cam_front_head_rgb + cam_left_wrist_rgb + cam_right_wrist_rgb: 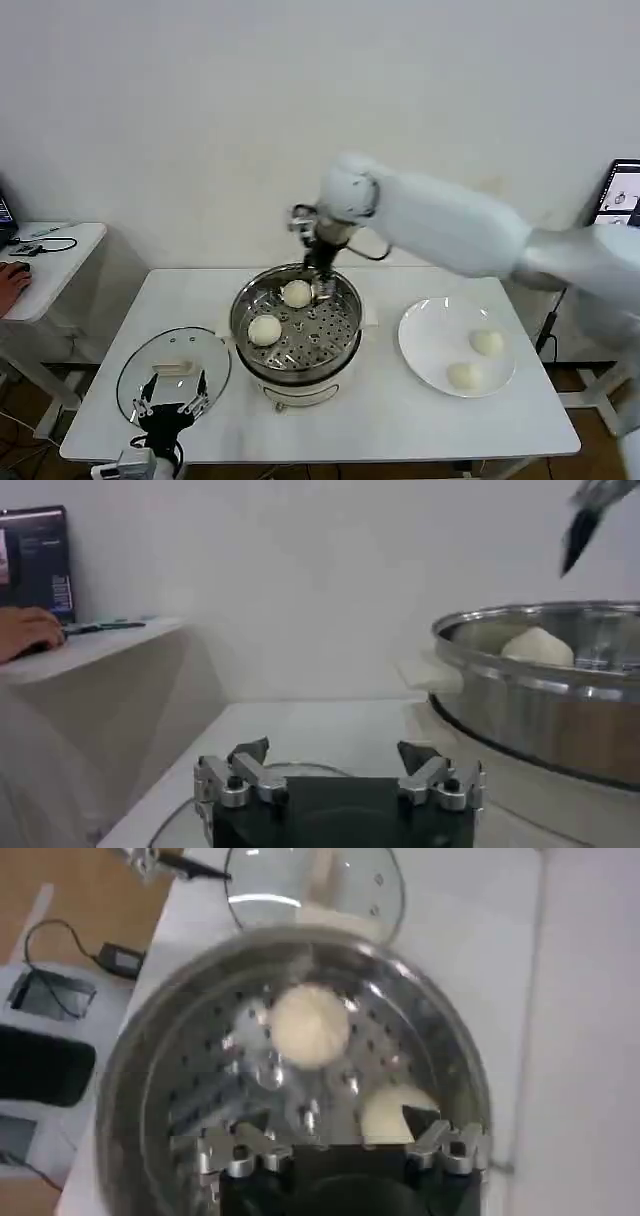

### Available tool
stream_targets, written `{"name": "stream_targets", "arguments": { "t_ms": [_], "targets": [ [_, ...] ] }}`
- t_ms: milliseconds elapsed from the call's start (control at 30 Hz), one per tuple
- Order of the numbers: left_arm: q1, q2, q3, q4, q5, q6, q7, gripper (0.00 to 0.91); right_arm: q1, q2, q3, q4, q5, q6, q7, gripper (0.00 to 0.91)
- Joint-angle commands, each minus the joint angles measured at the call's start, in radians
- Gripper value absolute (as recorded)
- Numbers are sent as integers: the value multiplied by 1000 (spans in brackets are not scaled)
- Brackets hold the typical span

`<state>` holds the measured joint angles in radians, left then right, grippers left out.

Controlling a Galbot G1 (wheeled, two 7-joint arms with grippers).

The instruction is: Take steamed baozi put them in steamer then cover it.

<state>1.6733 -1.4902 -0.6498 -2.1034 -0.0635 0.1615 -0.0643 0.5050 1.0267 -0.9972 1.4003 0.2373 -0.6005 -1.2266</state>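
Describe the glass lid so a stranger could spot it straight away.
Start at the steamer, the shiny steel pot in the middle of the white table. On the robot's left of it, near the table's front corner, the cover lies flat. Unlike the white plate on the other side, it is clear glass with a metal rim and a whitish centre handle.

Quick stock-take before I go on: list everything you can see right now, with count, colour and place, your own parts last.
Steamed baozi: four, off-white; two on the steamer's perforated tray, two on the plate.
Round stainless-steel steamer: one, shiny silver; table centre.
Round clear glass cover: one, metal rim, whitish handle; flat on table, left of steamer.
Flat plate: one, white; right of steamer.
Table: one, white.
Side desk: one, white; far left, a person's hand on it.
Left gripper: fingers open, above cover.
Right gripper: open, above steamer's far rim.
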Motion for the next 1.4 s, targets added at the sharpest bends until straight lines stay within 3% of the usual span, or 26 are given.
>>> {"name": "stream_targets", "arguments": {
  "t_ms": [33, 167, 433, 767, 1200, 1400],
  "targets": [
    [10, 3, 5, -3, 2, 1, 1, 907, -10, -448, 44, 256, -94, 69, -59, 907],
    [15, 0, 7, -4, 7, 3, 1, 907, -150, -546, 116, 299, -172, 88, -75, 907],
    [37, -6, 12, -25, 17, 7, 2, 907, -563, -597, 376, 286, -338, 112, -68, 907],
    [58, -22, 18, -24, 30, 4, -2, 907, -658, -520, 390, 149, -491, 194, -36, 907],
    [45, -26, 15, -5, 36, 5, -2, 907, -720, -434, 408, 56, -539, 206, -35, 907],
    [50, -24, 13, -2, 34, 4, -2, 907, -746, -400, 419, 18, -553, 212, -8, 907]
  ]
}}
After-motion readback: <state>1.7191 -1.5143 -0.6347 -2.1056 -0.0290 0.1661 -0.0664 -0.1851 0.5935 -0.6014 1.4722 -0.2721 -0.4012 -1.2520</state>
